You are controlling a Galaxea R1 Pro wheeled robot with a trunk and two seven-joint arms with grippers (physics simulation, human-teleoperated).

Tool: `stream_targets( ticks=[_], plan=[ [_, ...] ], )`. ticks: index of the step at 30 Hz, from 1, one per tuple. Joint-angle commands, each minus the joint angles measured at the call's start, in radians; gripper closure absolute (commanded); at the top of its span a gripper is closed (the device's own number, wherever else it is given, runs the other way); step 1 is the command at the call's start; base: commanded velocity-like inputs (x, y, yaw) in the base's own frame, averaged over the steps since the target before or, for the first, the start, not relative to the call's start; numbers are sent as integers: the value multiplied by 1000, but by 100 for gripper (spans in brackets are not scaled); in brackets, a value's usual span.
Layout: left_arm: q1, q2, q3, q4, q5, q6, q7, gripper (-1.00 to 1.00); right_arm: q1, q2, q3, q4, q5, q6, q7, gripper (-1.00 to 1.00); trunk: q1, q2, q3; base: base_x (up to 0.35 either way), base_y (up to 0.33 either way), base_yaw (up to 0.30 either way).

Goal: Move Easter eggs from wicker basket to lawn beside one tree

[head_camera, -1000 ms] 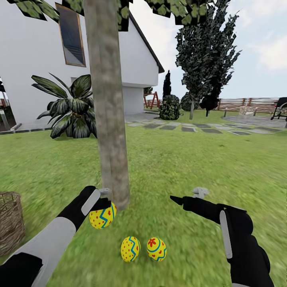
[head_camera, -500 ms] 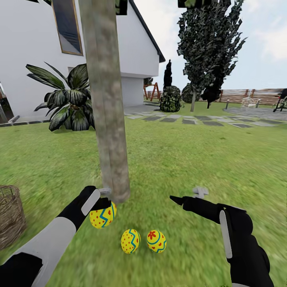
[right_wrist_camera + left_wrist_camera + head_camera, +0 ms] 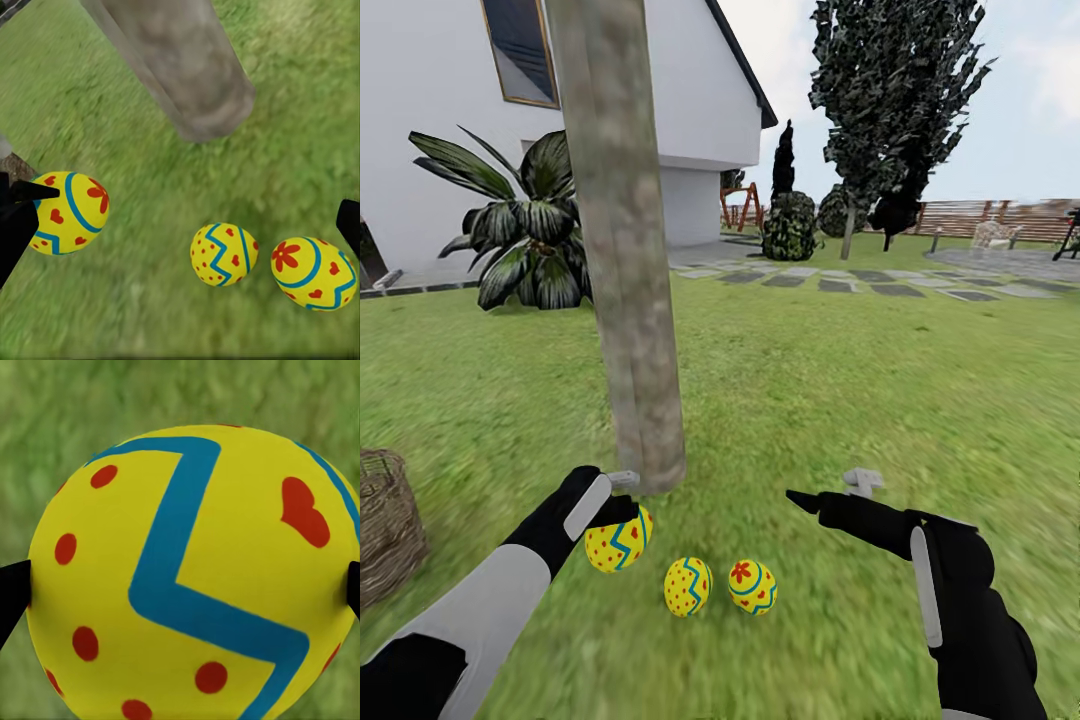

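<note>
Easter eggs beside the tree [image 3: 622,250]
Left gripper [image 3: 622,512] clamps one egg [image 3: 618,541]; two eggs [image 3: 687,585] lie on the lawn [image 3: 840,380]; right gripper [image 3: 830,492] gapes empty.

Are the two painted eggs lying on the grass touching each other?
Apart. In the right wrist view, a strip of grass separates the zigzag egg from the flower egg.

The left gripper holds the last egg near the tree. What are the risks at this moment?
1. The left gripper holds the third egg above the lawn; released from there, it might roll away from the tree.
2. The two eggs on the grass lie close by, so a dropped egg or a lowering arm may knock them away.
</note>
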Motion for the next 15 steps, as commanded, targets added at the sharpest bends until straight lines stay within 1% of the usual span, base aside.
stream_targets(
  ticks=[1, 15],
  plan=[
    [-1, 2, -6, -1, 11, 1, 7, 100, -1, 1, -2, -1, 9, 4, 10, -100, 0, -1, -5, 0, 0, 0],
    [0, 2, -5, -1, 11, 0, 7, 100, -1, 1, -2, -1, 9, 4, 10, -100, 6, -4, -59, 0, 0, 0]
  ],
)
